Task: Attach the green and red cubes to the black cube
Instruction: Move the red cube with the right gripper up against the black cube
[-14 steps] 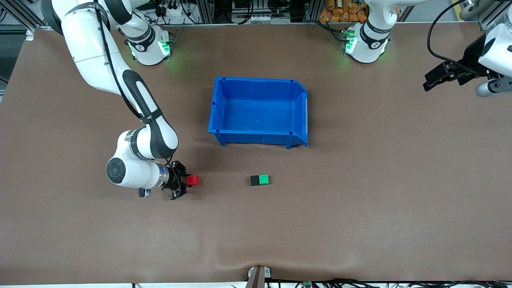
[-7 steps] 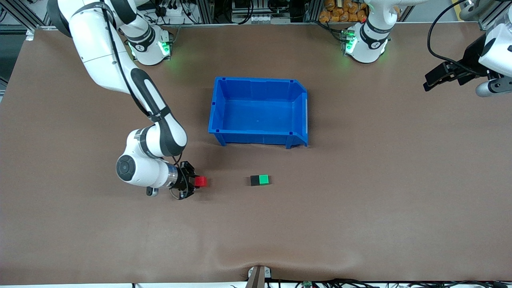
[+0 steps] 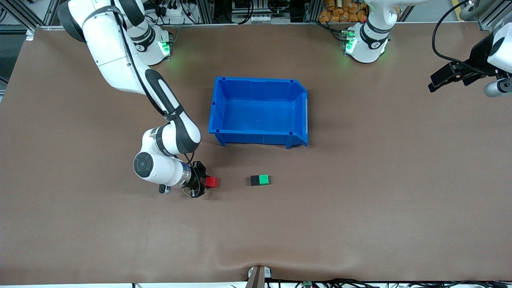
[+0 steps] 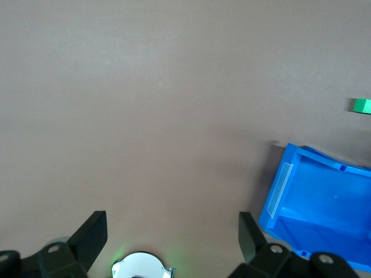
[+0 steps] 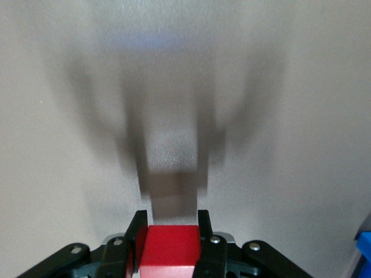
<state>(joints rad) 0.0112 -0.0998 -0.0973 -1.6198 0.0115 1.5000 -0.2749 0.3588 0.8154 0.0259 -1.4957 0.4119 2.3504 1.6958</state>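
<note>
My right gripper (image 3: 207, 182) is shut on the red cube (image 3: 211, 182), holding it just above the table toward the right arm's end. The wrist view shows that cube (image 5: 171, 245) squeezed between the two black fingers (image 5: 204, 226). The black cube (image 3: 255, 180) and the green cube (image 3: 263, 179) sit touching side by side on the table, nearer the camera than the blue bin, with the black one facing the red cube. My left gripper (image 3: 440, 78) waits open, raised at the left arm's end of the table. A sliver of the green cube (image 4: 362, 105) shows in the left wrist view.
A blue bin (image 3: 304, 108) stands open and empty mid-table, farther from the camera than the cubes; its wall (image 4: 281, 185) shows in the left wrist view. The left arm's base (image 4: 142, 267) glows green below the left gripper.
The right arm has carried the red cube steadily toward the black and green pair. The left gripper has drifted slightly toward the table's edge.
</note>
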